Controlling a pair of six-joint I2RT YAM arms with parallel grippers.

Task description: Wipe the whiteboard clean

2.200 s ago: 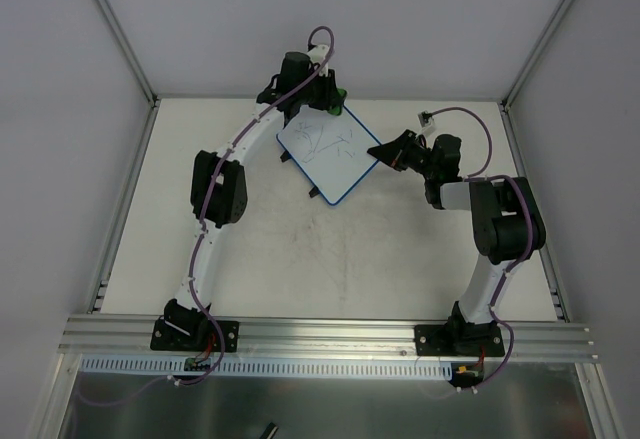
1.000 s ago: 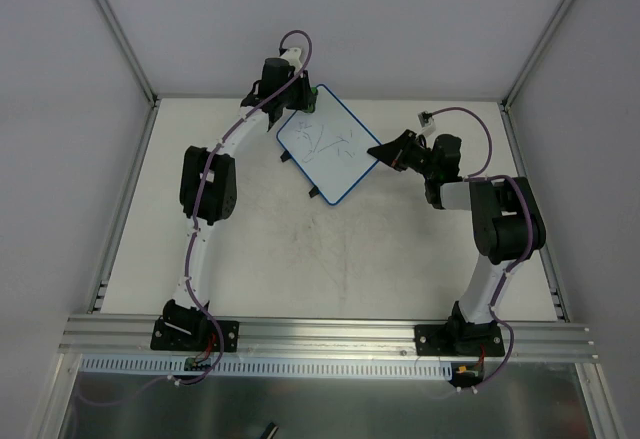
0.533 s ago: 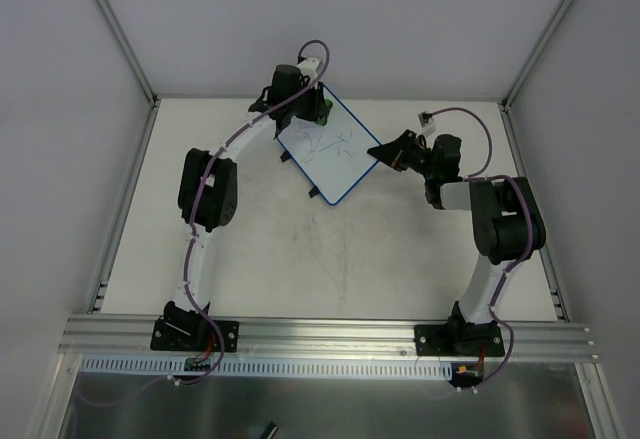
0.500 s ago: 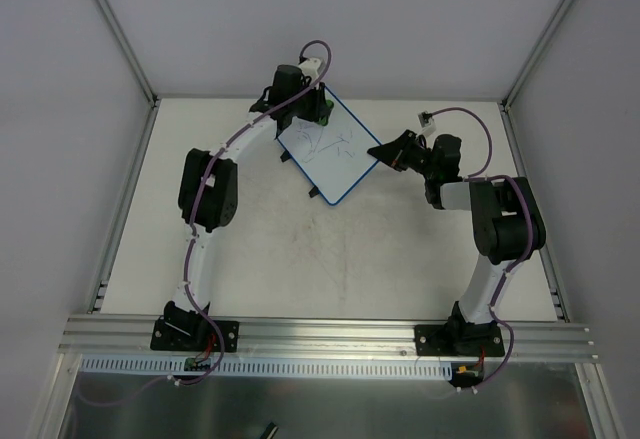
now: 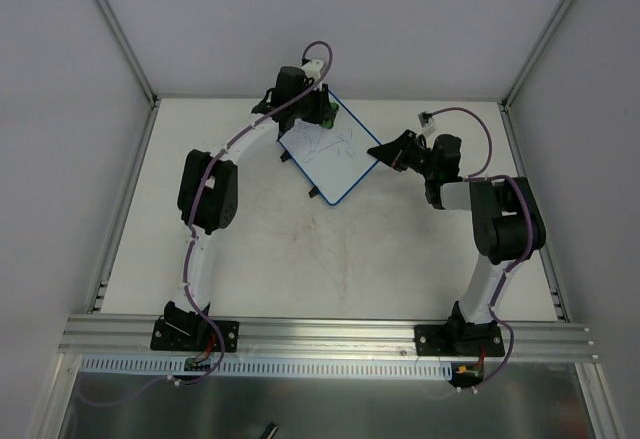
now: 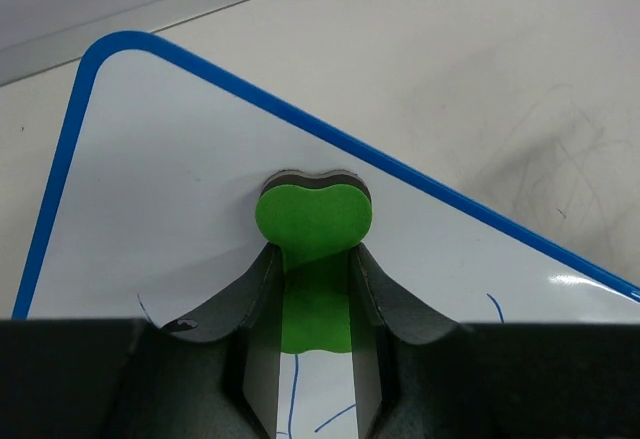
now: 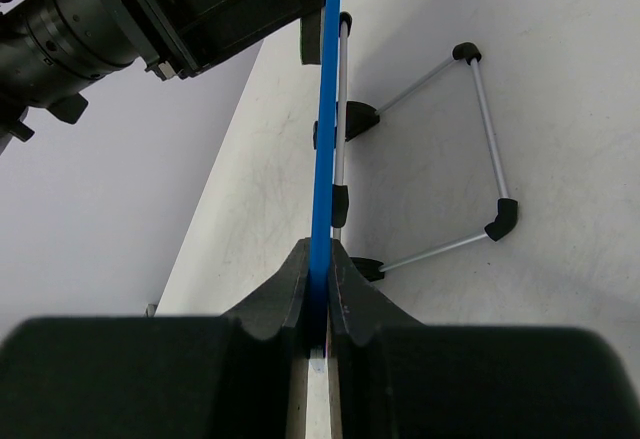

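Pale table [image 5: 300,249], whiteboard [image 5: 338,164] with illegible scribbles [image 5: 330,142]

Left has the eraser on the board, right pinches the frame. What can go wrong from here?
1. The right gripper pinches only the thin blue edge of the whiteboard; wiping pressure might twist it loose.
2. The green eraser in the left gripper sits close to its frame; an outward stroke may catch or run off it.
3. The board appears propped on a wire stand; a hard push could skid or fold it.
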